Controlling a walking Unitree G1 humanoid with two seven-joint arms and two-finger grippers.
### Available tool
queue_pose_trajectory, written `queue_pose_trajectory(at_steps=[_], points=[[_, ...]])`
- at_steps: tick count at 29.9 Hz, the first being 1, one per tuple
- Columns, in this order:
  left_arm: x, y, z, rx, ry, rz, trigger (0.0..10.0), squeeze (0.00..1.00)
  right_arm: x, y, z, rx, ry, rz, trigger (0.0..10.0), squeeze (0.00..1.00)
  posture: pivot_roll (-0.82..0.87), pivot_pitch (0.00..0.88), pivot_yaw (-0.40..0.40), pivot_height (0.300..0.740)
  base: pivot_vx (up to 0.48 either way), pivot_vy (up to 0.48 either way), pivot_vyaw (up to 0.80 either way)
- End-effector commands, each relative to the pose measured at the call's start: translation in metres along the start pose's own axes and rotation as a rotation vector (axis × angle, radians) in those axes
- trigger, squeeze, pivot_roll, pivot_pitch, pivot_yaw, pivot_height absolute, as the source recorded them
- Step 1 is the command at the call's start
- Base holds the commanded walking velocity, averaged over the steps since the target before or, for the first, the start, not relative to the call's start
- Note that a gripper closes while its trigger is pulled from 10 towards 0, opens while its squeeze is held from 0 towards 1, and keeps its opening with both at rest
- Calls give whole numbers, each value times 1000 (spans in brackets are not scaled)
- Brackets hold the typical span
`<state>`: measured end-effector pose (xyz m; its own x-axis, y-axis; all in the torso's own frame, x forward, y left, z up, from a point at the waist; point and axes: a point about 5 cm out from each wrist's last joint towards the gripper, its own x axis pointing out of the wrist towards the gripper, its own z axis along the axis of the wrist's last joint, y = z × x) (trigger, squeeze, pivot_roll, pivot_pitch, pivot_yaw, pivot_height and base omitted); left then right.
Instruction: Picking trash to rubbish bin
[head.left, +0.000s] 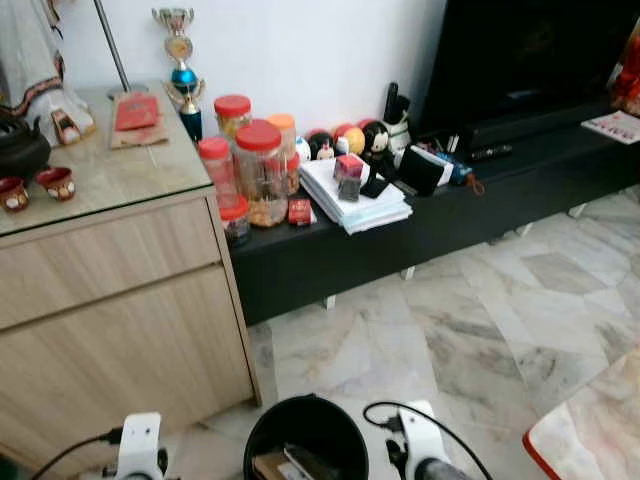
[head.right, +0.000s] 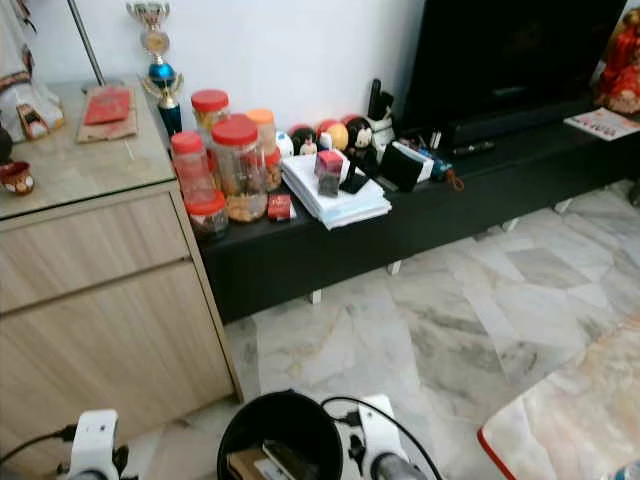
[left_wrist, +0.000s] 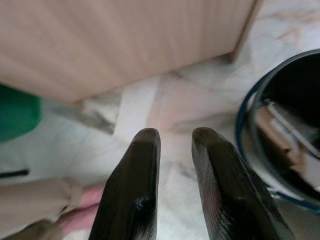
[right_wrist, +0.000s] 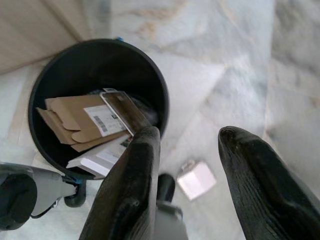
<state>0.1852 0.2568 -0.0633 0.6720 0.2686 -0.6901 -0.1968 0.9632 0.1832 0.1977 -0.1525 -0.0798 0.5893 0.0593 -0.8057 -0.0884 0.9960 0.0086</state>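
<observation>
A black rubbish bin (head.left: 305, 435) stands on the marble floor (head.left: 480, 330) at the near edge of the scene, between the robot's two arms and just right of the wooden cabinet (head.left: 120, 310). Inside it lie a flattened cardboard box (right_wrist: 75, 122) with a white label, a clear plastic piece (right_wrist: 122, 112) and some white packaging.

The right gripper (right_wrist: 187, 165) hangs beside the bin's right rim, its two black fingers spread wide with nothing between them. Below it, on the floor just outside the bin, lies a small white box (right_wrist: 196, 180).

The left gripper (left_wrist: 172, 185) hangs low to the left of the bin, near the foot of the cabinet; its fingers stand a little apart and hold nothing. A green object (left_wrist: 17, 112) shows at the cabinet's base, too blurred to tell what it is.

Farther off, a low black bench (head.left: 420, 215) runs along the white wall. On its left end stand several red-lidded jars (head.left: 255, 170), next to a stack of white papers (head.left: 355, 200) with small items on top. A trophy (head.left: 182, 70) stands on the bench just beyond the cabinet's right edge, with a red packet (head.left: 135, 112) on the cabinet top to its left.
</observation>
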Motion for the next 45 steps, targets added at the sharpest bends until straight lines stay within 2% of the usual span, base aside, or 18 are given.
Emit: queue_pose_trajectory(at_steps=[1,5,8,21,41,45], points=[[-3,-1,-11,8,30,23,10000,0,-1,-6,-7,62,24,-38,10000,0,60,0,-27,740,0,0,0],[-8,-3,-27,16,78,29,10000,0,-3,-12,-13,153,32,-84,10000,0,48,0,-23,740,0,0,0],[-10,-5,-31,19,90,24,10000,0,-4,-14,-15,208,29,-103,10000,0,48,0,-23,740,0,0,0],[-6,-8,-21,14,65,2,10000,0,-1,-7,-7,199,14,-84,10000,0,44,0,-17,740,0,0,0],[-7,-6,-24,20,72,-9,10000,0,-2,0,-12,178,27,-57,10000,0,46,0,-10,740,0,0,0],[-6,-7,-21,15,62,-12,10000,0,-2,1,-12,176,27,-53,10000,0,49,0,-11,740,-262,0,0]])
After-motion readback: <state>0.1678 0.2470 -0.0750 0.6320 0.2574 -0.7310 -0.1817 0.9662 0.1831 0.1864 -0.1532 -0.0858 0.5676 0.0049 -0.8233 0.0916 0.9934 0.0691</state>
